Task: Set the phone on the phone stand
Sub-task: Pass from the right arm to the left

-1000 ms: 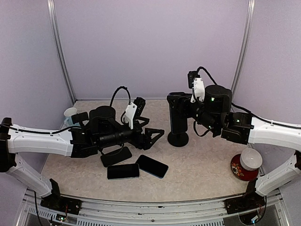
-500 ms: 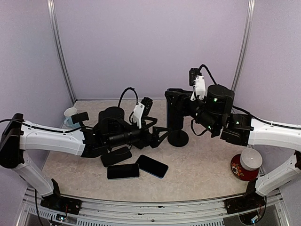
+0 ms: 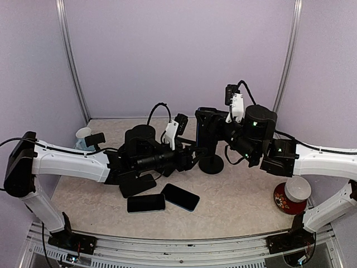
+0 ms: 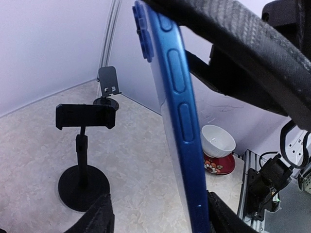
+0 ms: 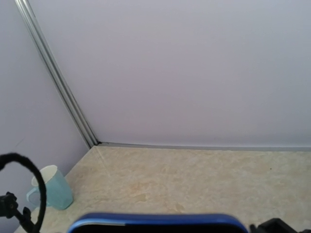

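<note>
Near the middle of the surface [image 3: 240,190], the right claw [image 3: 216,125] grips the blue phone [image 4: 181,121] and holds it upright in the air, close to the phone stand [image 4: 83,145] but apart from its clamp. The left claw [image 3: 195,155] is open around the phone's lower part: one finger [image 4: 99,218] stands clearly apart from it, the other just beside its edge. Three dark phones [image 3: 146,203] lie flat under the left arm. At the right, a white bowl [image 3: 297,188] sits on a red saucer.
</note>
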Robot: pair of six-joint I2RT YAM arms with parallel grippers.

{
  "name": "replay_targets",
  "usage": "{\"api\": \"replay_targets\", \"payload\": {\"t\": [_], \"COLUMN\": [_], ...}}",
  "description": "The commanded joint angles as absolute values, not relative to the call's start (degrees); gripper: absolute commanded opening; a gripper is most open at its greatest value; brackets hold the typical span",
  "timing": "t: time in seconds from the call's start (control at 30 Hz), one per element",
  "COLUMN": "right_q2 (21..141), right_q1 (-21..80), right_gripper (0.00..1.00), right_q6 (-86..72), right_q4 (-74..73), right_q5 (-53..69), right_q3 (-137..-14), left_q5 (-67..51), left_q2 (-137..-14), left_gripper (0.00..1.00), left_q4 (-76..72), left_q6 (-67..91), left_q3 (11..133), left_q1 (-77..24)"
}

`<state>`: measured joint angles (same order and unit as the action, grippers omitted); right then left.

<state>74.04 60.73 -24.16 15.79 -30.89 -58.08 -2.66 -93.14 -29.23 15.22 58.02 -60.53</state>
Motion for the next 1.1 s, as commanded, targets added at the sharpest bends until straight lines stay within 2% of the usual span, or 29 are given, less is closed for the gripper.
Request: {"api": "replay_targets", "payload": {"t": [0.0,0.27,0.4,0.5,0.63,0.73,0.87,1.07], "right_q2": [73.7,74.7,74.9,74.9,74.3,73.7,73.2,73.1], "right_q1": [61.6,61.8,62.0,62.1,62.1,62.1,62.0,60.6], "right_gripper": [0.59,0.59,0.60,0.61,0.69,0.80,1.00,1.00], "right_q6": [-25.3,-25.8,-25.8,-25.8,-25.8,-25.8,-27.9,-33.3], "right_q4": [20.5,20.3,20.2,19.9,18.7,16.9,12.2,1.4], "right_q5": [-32.3,-32.0,-31.7,-31.3,-30.5,-29.6,-28.3,-25.1], "right_q3": [-57.6,-57.5,-57.4,-57.5,-57.7,-58.3,-60.3,-65.2], "left_q5": [-3.9,-4.4,-4.0,-3.4,-2.4,-1.5,0.3,2.9], "left_q2": [-94.3,-94.6,-94.6,-94.5,-93.9,-93.3,-92.4,-90.7], "left_gripper": [0.53,0.28,0.09,0.00,0.00,0.00,0.00,0.00], "left_q4": [-30.9,-31.1,-31.2,-30.9,-30.4,-30.2,-29.9,-27.9], "left_q6": [15.3,15.8,16.1,16.1,15.7,15.0,13.2,9.6], "left_q3": [60.0,59.9,59.8,59.7,59.4,58.9,57.7,55.8], "left_q1": [-60.9,-60.9,-60.9,-60.8,-60.9,-60.9,-60.9,-60.9]}}
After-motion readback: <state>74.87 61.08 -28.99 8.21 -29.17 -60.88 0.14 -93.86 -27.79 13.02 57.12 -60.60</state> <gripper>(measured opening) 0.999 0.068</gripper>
